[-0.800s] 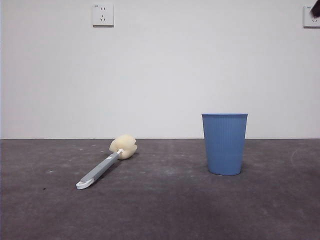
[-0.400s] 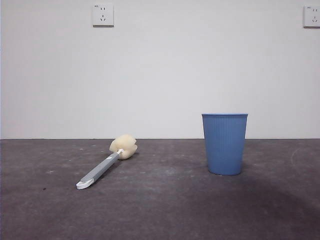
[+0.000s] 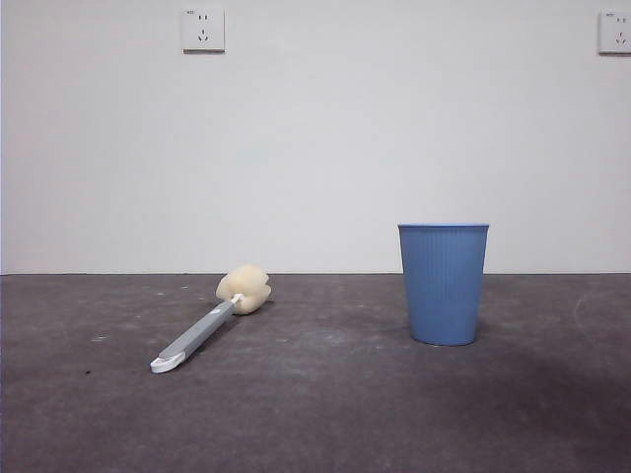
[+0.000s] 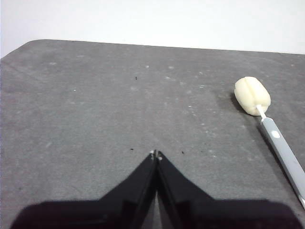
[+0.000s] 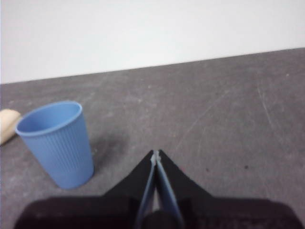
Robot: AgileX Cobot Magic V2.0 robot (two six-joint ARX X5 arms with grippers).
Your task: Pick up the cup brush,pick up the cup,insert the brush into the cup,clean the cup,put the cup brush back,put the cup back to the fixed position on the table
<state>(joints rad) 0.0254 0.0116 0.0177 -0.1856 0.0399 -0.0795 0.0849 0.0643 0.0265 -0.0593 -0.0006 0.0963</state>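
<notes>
On the left of the worktop (image 3: 325, 414) the brush (image 3: 209, 323) lies flat, its white handle tip toward the camera and its cream sponge head farther back, angled to the right. Lying loose with the handle clear on all sides, it looks free for a grasp from above along the grey shaft. The left gripper (image 4: 156, 153) hangs above bare worktop with the brush off to one side of it, not touching; its jaws are pressed together at the tips and hold nothing.

To the right, well apart from the brush, the cup (image 3: 443, 284) stands upright on its narrower base, mouth open upward, so a brush could go in from above once it is lifted. The right gripper (image 5: 155, 156) hovers well back from the cup without contact, jaws likewise together and empty. Neither arm shows in the front view.

Judging by this, the work is done: both things rest on the worktop, and each gripper would have to part its jaws before closing on its thing again.
</notes>
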